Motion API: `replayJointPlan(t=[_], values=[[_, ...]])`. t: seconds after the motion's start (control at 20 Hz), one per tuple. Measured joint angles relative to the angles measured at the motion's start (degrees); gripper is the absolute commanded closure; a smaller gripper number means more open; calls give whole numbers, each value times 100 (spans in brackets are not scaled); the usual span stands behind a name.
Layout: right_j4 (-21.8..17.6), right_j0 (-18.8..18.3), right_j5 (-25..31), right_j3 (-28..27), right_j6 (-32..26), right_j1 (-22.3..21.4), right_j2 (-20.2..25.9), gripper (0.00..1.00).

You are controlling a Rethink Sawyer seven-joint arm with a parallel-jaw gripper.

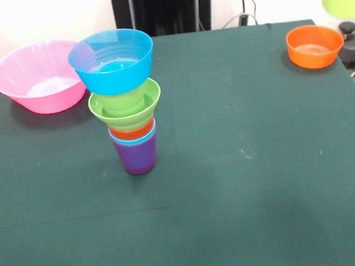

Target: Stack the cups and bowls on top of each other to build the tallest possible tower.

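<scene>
Standing upright left of centre, the tower [126, 100] rises from its purple cup [136, 156] to a blue bowl [112, 60]. No gripper shows, so its state is unknowable; the orange bowl [314, 45], probably next, sits far right.

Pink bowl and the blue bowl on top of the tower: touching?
No. The front view shows the blue bowl overlapping the pink bowl with no visible gap; the overlap is only depth.
</scene>
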Motion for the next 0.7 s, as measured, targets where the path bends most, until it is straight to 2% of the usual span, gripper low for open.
replayJointPlan(t=[0.4,0.7], values=[[-52,-408,207,-242,-88,-368,363,100],[-461,-791,209,-347,-341,-449,512,100]])
